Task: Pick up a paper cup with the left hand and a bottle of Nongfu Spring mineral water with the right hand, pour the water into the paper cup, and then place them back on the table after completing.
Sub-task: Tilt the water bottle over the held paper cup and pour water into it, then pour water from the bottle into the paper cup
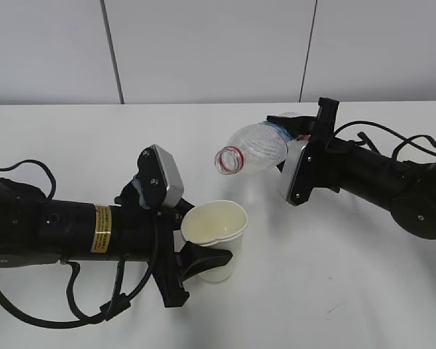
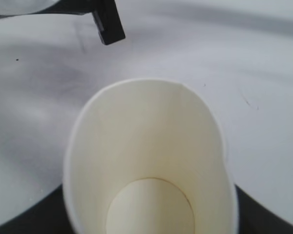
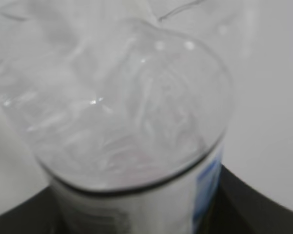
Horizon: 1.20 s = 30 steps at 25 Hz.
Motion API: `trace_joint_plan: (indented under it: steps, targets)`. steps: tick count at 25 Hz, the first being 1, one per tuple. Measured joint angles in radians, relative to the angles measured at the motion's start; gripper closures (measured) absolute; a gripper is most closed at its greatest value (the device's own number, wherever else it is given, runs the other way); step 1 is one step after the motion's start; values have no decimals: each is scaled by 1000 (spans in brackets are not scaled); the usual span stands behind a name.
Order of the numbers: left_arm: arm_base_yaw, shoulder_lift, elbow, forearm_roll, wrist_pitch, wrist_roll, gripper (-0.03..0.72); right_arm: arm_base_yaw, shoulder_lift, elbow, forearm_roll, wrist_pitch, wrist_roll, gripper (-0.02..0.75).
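My left gripper [image 1: 203, 256] is shut on a white paper cup [image 1: 214, 231], held upright just above the table [image 1: 334, 291]. The cup [image 2: 149, 165] fills the left wrist view; its inside looks dry and cream-coloured. My right gripper [image 1: 296, 156] is shut on a clear plastic bottle [image 1: 258, 149] with a red neck ring. The bottle is tipped on its side, its open mouth pointing left and down, above and just right of the cup's rim. No water stream shows. In the right wrist view the bottle [image 3: 122, 112] fills the frame, blurred, with a white and blue label.
The white table reaches back to a grey panelled wall [image 1: 203, 51]. Black cables [image 1: 94, 305] trail from the left arm near the front edge, and cables [image 1: 392, 138] loop over the right arm. The other arm's black part [image 2: 107, 22] shows in the left wrist view.
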Motion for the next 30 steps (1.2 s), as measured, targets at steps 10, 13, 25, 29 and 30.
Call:
trace_joint_plan:
  steps: [10, 13, 25, 29, 30]
  targets:
    - [0, 0, 0, 1, 0, 0, 293, 0, 0, 0, 2, 0, -139, 354]
    - [0, 0, 0, 1, 3, 0, 293, 0, 0, 0, 2, 0, -179, 356]
    - [0, 0, 0, 1, 15, 0, 293, 0, 0, -2, 2, 0, -325, 358]
    - [0, 0, 0, 4, 15, -2, 293, 0, 0, -18, 2, 0, -353, 358]
    - [0, 0, 0, 7, 16, -3, 293, 0, 0, -25, 2, 0, -356, 358]
